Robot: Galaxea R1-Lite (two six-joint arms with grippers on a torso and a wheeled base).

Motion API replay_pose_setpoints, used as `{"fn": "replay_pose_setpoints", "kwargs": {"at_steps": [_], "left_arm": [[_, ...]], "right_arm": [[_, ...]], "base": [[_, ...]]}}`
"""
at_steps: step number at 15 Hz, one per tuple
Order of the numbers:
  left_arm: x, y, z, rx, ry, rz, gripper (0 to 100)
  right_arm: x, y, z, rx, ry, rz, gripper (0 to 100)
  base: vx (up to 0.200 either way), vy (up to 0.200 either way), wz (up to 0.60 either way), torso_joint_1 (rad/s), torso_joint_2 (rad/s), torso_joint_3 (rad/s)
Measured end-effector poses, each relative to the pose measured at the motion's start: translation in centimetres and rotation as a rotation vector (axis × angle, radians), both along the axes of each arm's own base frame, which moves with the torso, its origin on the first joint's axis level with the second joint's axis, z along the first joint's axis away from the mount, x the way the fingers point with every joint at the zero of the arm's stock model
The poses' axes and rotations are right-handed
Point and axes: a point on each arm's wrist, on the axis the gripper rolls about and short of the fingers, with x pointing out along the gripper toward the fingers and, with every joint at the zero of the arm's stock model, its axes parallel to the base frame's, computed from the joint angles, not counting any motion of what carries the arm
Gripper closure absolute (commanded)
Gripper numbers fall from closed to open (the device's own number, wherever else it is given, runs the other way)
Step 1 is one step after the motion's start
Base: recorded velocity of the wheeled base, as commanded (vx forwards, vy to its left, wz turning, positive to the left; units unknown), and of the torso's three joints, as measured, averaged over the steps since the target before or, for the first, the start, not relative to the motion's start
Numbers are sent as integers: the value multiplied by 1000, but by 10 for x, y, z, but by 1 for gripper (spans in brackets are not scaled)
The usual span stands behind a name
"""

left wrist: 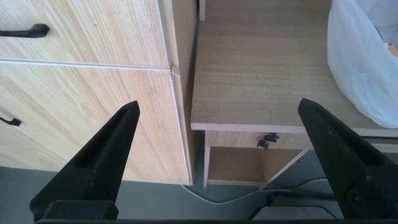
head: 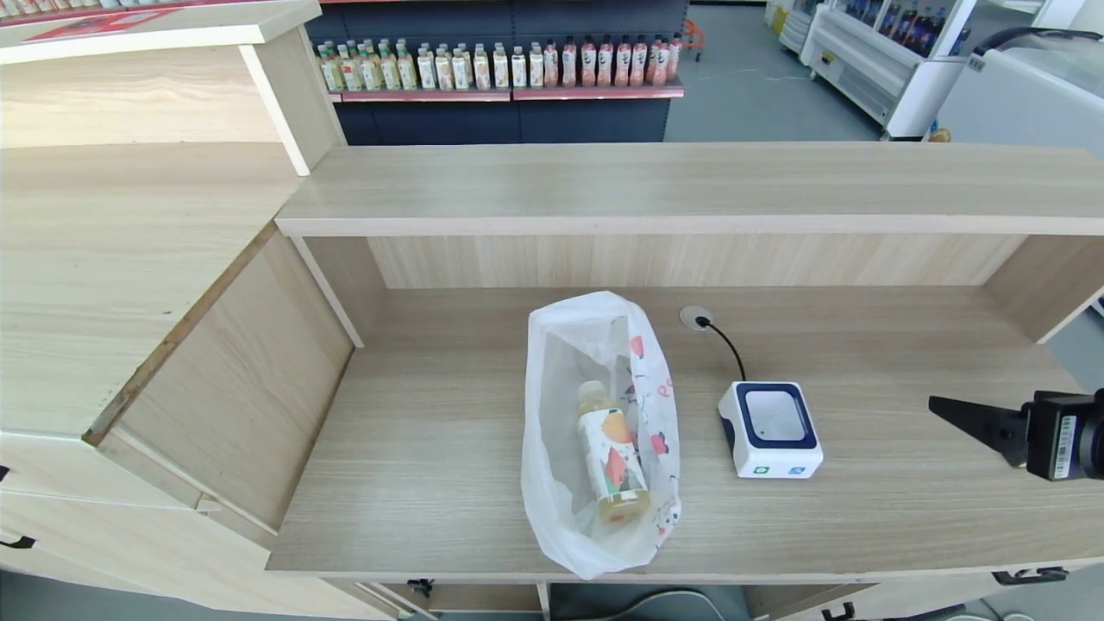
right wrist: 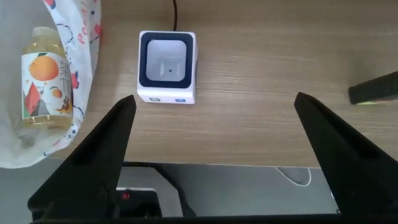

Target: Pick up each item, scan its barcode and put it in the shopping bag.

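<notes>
A white plastic shopping bag with small prints lies open on the wooden counter. Inside it lies a juice bottle with an orange-patterned label, cap toward the back. Just right of the bag sits the white barcode scanner, window up, its black cable running to a hole in the counter. My right gripper hovers open and empty above the counter's front edge, right of the scanner; one of its fingers shows at the right edge. My left gripper is open and empty, high before the counter's front left corner.
A raised shelf runs along the back of the counter. A taller wooden cabinet with drawers stands on the left. A dark object lies on the counter to the far right. Store shelves with bottles stand behind.
</notes>
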Motion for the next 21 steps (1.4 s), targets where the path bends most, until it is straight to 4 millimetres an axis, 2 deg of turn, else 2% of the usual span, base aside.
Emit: {"fn": "replay_pose_setpoints", "kwargs": {"at_steps": [5, 14, 21], "left_arm": [[0, 0, 0, 1, 0, 0, 0], [0, 0, 0, 6, 0, -1, 0], [0, 0, 0, 6, 1, -1, 0]], "right_arm": [[2, -1, 4, 1, -4, -2, 0], [15, -5, 5, 10, 11, -34, 0], [23, -14, -1, 8, 51, -86, 0]], "base": [[-200, -200, 0, -4, 0, 5], [0, -200, 0, 0, 1, 2], [0, -200, 0, 2, 2, 4]]}}
